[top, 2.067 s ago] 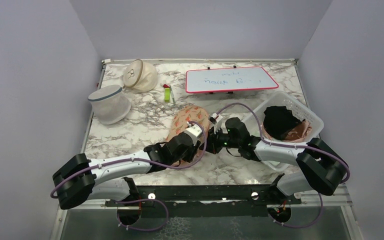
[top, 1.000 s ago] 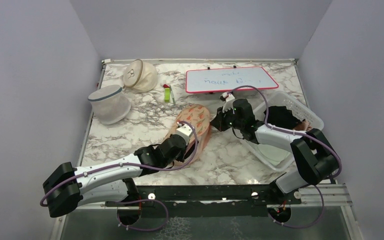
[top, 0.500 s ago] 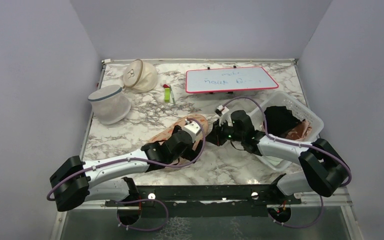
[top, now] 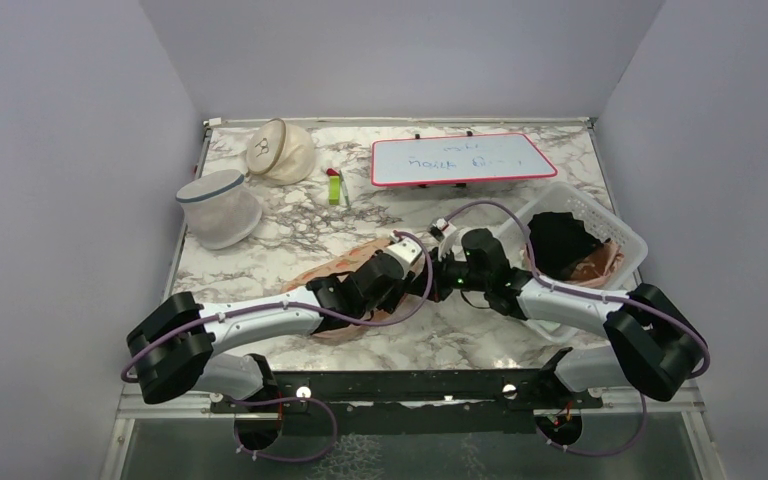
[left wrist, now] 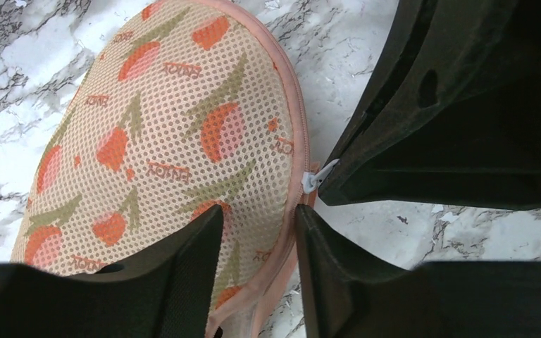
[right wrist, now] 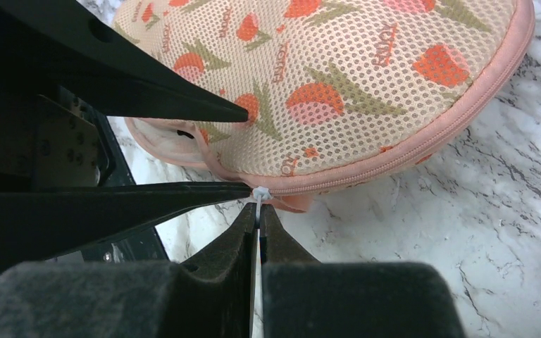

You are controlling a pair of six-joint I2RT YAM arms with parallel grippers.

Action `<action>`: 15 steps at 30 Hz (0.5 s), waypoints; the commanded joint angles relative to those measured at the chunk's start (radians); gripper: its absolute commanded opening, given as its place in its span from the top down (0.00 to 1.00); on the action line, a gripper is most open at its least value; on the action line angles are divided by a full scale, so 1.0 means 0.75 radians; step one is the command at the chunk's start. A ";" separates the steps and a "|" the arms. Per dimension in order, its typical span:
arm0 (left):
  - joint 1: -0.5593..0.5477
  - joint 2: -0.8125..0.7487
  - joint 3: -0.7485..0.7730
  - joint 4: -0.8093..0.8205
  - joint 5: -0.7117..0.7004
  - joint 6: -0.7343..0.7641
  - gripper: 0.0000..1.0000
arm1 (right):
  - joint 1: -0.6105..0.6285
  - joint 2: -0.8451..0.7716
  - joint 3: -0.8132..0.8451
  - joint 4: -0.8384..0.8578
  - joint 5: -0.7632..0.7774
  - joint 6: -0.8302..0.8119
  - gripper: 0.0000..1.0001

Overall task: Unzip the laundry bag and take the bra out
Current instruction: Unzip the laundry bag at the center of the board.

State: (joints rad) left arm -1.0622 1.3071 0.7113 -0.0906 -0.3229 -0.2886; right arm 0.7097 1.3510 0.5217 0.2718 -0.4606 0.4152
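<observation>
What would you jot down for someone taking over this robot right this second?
Left gripper: fingers straddle the rim of the flat peach-pink flower-printed mesh laundry bag on the marble table.
Right gripper: fingers shut on the white zip pull.
Done: right grip set. The zip is open on the near side of the pull, closed beyond it; the bra is not in view.
To do: draw the zip further open, take the bra out.

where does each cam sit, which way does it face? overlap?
Top external: above-behind bases, looking down at table; left arm and right arm show.
Left wrist: on left gripper, facing bag; own fingers straddle its rim.
Right wrist: on right gripper, facing bag; own fingers shut on zip pull.
Shared: wrist views both show pull, bag.
</observation>
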 commanded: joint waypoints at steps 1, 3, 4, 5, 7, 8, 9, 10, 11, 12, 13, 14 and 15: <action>-0.001 0.022 0.045 -0.005 -0.041 0.038 0.68 | 0.011 -0.053 0.009 0.023 -0.014 0.006 0.99; -0.001 0.019 0.041 -0.009 -0.030 0.041 0.70 | 0.010 -0.063 0.016 0.017 -0.018 0.006 0.99; -0.001 0.014 0.033 -0.004 -0.027 0.043 0.71 | 0.011 -0.066 0.013 0.025 -0.020 0.007 0.99; -0.001 0.013 0.026 0.007 -0.023 0.046 0.72 | 0.010 -0.066 0.013 0.032 -0.020 0.007 0.99; -0.001 0.012 0.022 0.013 -0.017 0.048 0.75 | 0.011 -0.055 0.023 0.027 -0.019 0.002 0.99; -0.001 0.012 0.026 0.006 -0.019 0.043 0.79 | 0.011 -0.050 0.032 0.018 -0.019 0.001 0.99; -0.001 0.014 0.031 0.002 -0.017 0.041 0.83 | 0.011 -0.045 0.039 0.013 -0.023 0.002 0.99; -0.001 0.014 0.035 -0.002 -0.015 0.041 0.87 | 0.011 -0.043 0.041 0.015 -0.025 0.004 0.99; -0.001 0.013 0.034 -0.003 -0.017 0.040 0.91 | 0.011 -0.047 0.040 0.024 -0.024 0.004 0.99; -0.001 0.009 0.029 -0.001 -0.019 0.043 0.95 | 0.011 -0.050 0.035 0.030 -0.016 0.003 0.99; -0.001 0.007 0.025 0.000 -0.022 0.045 0.99 | 0.010 -0.053 0.034 0.031 -0.007 0.003 0.99; -0.001 0.002 0.022 -0.007 -0.025 0.044 1.00 | 0.010 -0.055 0.034 0.023 0.007 0.002 0.99; -0.001 -0.001 0.021 -0.019 -0.024 0.041 1.00 | 0.011 -0.059 0.038 0.008 0.024 0.011 0.99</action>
State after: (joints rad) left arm -1.0626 1.3170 0.7128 -0.0898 -0.3237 -0.2649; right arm 0.7124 1.3277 0.5224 0.2707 -0.4599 0.4152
